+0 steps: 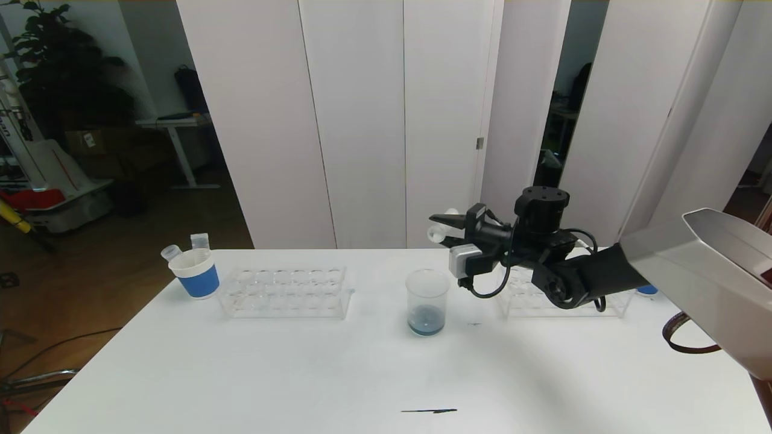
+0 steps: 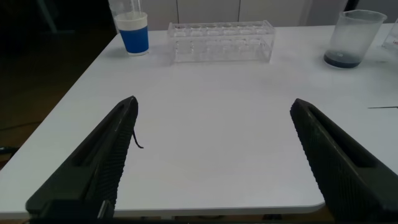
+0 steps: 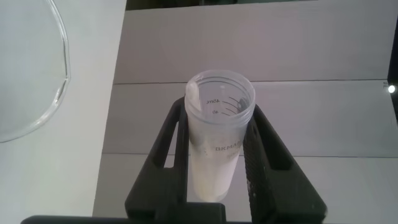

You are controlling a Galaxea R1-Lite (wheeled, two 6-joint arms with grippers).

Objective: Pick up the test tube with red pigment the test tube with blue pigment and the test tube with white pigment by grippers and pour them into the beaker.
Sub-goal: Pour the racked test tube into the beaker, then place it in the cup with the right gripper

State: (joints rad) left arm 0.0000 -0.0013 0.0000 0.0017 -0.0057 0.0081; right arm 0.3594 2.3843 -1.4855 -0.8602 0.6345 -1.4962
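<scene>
Right gripper clamps the test tube with white pigment lying sideways, up above the beaker, which stands mid-table with blue liquid at its bottom. Left gripper hangs wide apart over the table's near left edge.

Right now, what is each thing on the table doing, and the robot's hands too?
Right gripper: shut on the white-pigment tube, tipped sideways beside the beaker's rim.
Beaker: upright, blue liquid at the bottom.
Left gripper: open, empty, above the table.
Left rack: empty.
Paper cup: upright, holds tubes.
</scene>
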